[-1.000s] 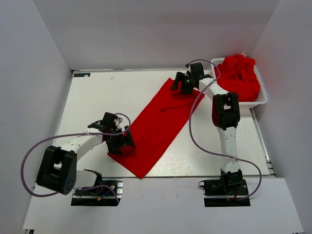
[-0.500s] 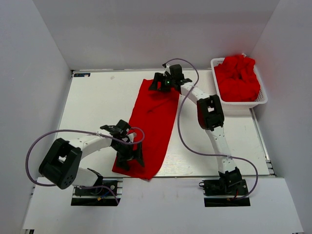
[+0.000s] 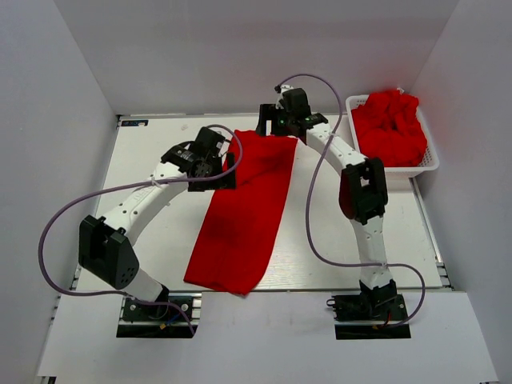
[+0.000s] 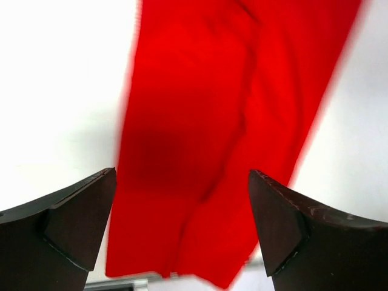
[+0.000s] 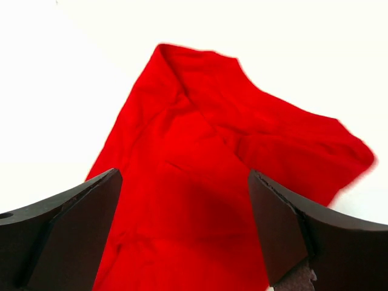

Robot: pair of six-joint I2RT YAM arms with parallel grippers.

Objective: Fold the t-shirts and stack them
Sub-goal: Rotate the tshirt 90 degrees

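A bright red t-shirt lies on the table as a long folded strip, running from the far middle to the near edge. It shows in the middle of the left wrist view and the right wrist view. My left gripper is open and empty over the strip's far left edge. My right gripper is open and empty over the strip's far end. More red t-shirts are heaped in the basket.
A white slatted basket stands at the far right corner of the white table. White walls close in the left, back and right. Purple cables loop off both arms.
My left gripper has left the strip's near end and swung up to its far left edge. My right gripper has risen over the far end. The strip lies more upright.
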